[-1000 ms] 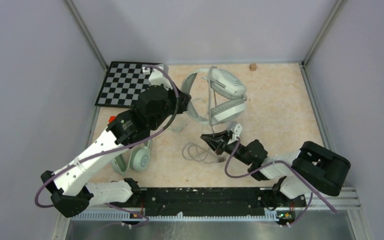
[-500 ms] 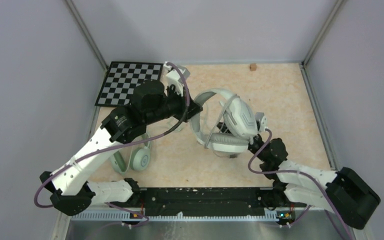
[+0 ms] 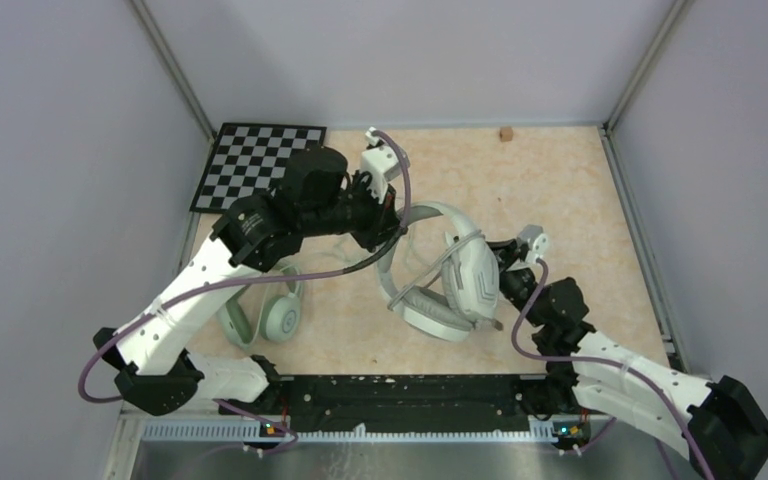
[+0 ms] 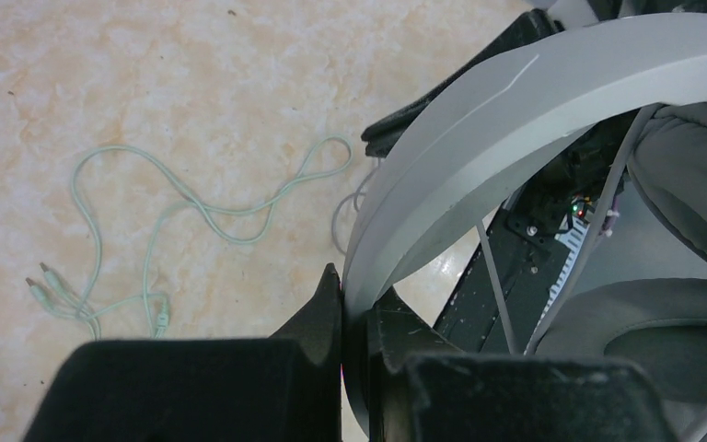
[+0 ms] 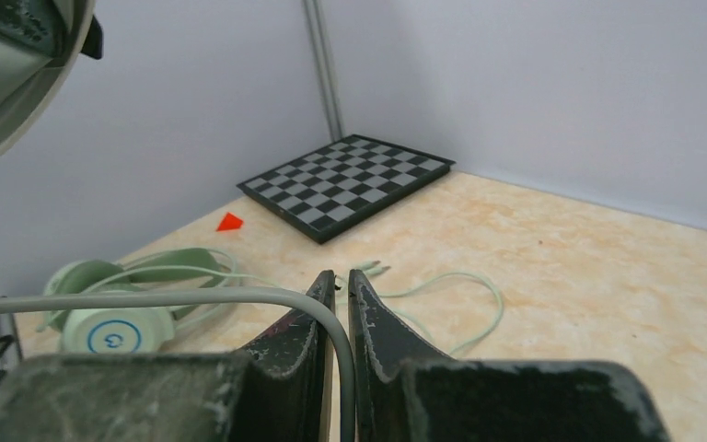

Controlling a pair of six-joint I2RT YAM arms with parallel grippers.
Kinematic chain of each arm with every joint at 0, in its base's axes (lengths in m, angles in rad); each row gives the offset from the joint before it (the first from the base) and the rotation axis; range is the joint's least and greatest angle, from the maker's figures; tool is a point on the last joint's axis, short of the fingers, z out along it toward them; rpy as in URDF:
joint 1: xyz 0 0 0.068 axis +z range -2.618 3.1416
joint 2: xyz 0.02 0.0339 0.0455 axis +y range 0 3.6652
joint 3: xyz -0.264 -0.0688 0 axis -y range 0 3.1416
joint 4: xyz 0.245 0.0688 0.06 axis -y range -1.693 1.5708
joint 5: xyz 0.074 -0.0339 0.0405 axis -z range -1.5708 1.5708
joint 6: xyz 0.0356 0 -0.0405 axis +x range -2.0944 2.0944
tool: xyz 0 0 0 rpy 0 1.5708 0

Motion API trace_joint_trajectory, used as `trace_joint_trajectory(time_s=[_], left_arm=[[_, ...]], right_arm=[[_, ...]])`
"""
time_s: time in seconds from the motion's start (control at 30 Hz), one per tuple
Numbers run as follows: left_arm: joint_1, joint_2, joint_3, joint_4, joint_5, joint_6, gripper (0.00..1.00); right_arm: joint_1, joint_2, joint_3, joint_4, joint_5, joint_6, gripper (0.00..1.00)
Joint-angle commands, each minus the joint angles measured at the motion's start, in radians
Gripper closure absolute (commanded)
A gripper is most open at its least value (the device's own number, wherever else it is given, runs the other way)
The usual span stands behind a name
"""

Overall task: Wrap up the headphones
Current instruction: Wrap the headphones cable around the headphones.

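**Both hands are holding on to the white headphones**

You are working over a pale, stone-patterned surface [image 3: 580,190]. A black and white checkerboard [image 3: 255,165] is lying in its far left corner.

The white headphones [image 3: 470,280] are held up above the middle of the surface, between your two arms. The band is arching up and away from the arm bases, and the two cups are hanging close together toward the near side. The cups are not touching the surface.

The green headphones [image 3: 280,318] are lying flat on the left side, near the base of your left arm and partly under it.

Your left hand [image 4: 350,295] is pinching the grey band of the white headphones. Its two fingers are squeezing almost all the way together, with the band between them.

Your right hand [image 5: 342,281] is reaching in from the right, just beside the cups. Its fingers are nearly closed too, and they are gripping the thin grey cable [image 5: 193,296], which is bending down between them.

The green cable [image 4: 193,203] is lying loose in wiggly loops on the surface, with no hand touching it.

A tiny brown block [image 3: 506,133] is resting by the far wall. A small red triangle [image 5: 230,222] is lying near the checkerboard.
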Motion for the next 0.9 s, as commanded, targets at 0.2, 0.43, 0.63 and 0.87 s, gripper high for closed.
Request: trace_joint_trajectory(time_s=[0.2,0.43,0.63,0.87], left_arm=[[-0.005,0.075,0.119,-0.225,0.031,0.106,1.0],[-0.005,0.101,0.107,-0.287,-0.104,0.141,1.0],[-0.005,0.098,0.061,-0.289,-0.266,0.226,1.0],[-0.008,0.038,-0.103,-0.074,-0.545,0.46,1.0]], right_arm=[[-0.03,-0.013,0.084,-0.059,0.235,-0.185,0.9],[-0.029,-0.067,0.086,-0.085,0.295,-0.249,0.86],[-0.031,-0.102,0.133,-0.186,0.327,-0.262,0.88],[-0.031,-0.085,0.343,-0.646,0.148,-0.103,1.0]])
